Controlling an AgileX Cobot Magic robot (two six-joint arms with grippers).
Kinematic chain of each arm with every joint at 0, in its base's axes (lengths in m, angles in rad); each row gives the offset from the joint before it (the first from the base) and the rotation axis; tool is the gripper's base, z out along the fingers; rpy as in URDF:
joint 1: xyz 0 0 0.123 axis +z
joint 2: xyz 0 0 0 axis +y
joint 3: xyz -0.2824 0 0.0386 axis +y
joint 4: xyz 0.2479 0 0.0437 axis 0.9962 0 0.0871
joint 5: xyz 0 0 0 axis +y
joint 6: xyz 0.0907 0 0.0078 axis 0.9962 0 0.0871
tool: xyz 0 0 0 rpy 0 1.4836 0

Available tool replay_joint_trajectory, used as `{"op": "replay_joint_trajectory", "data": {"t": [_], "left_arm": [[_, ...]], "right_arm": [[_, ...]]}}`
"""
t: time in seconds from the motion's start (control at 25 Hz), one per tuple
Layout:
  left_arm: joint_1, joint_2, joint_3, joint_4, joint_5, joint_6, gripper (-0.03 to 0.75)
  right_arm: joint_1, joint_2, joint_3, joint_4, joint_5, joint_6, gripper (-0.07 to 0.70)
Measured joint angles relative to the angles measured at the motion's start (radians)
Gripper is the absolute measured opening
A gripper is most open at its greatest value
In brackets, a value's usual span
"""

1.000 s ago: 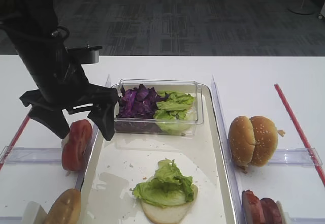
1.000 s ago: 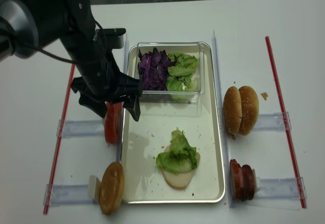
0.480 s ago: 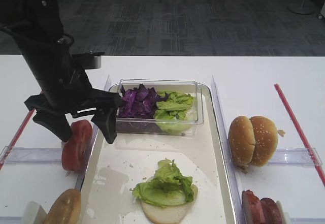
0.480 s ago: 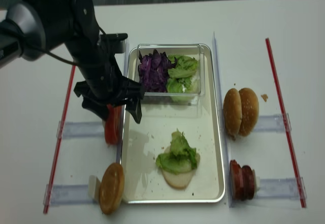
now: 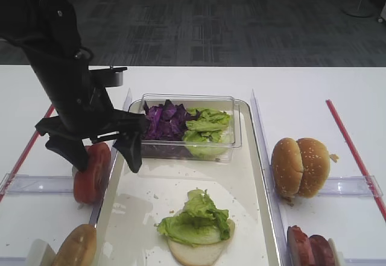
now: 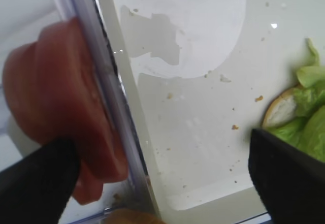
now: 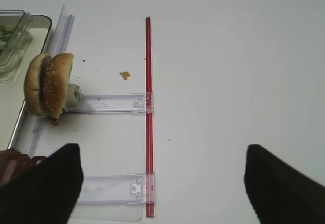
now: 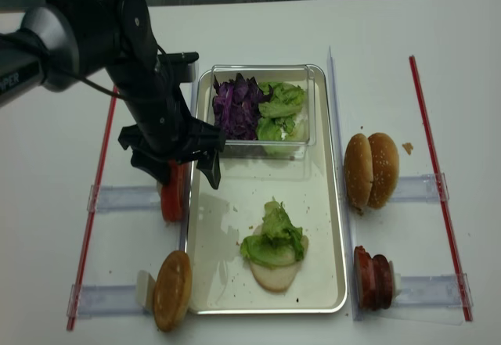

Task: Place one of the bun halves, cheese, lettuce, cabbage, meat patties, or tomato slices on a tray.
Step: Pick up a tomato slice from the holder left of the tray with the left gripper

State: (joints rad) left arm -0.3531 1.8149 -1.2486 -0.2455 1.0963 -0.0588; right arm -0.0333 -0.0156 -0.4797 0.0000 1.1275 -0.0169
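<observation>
My left gripper is open, its fingers astride the tomato slices and the tray's left rim. Nothing is held. The tray carries a bun half topped with lettuce. A clear box holds cabbage and more lettuce. Two bun halves stand right of the tray, with meat patties below them. One more bun half stands at the lower left. My right gripper hangs open over bare table. Cheese is not in view.
Clear plastic holders lie on both sides of the tray. Red strips run down the table's left and right sides. A crumb lies near the right buns.
My left gripper has sunk and shifted slightly right, closer round the tomato slices and tray rim, still open.
</observation>
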Motion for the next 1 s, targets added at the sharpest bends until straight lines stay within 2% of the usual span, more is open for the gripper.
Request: {"op": "replay_joint_trajectory", "data": {"t": [0.2, 0.6, 1.0], "left_arm": [[0.0, 0.008, -0.004, -0.036, -0.005, 0.0, 0.618], [0.0, 0.016, -0.004, -0.047, -0.011, 0.0, 0.568], [0.0, 0.015, -0.004, -0.047, -0.012, 0.0, 0.566]], "right_arm": [[0.0, 0.0, 0.0, 0.0, 0.0, 0.0, 0.641], [0.0, 0.0, 0.0, 0.0, 0.0, 0.0, 0.543], [0.0, 0.0, 0.0, 0.0, 0.0, 0.0, 0.499]]}}
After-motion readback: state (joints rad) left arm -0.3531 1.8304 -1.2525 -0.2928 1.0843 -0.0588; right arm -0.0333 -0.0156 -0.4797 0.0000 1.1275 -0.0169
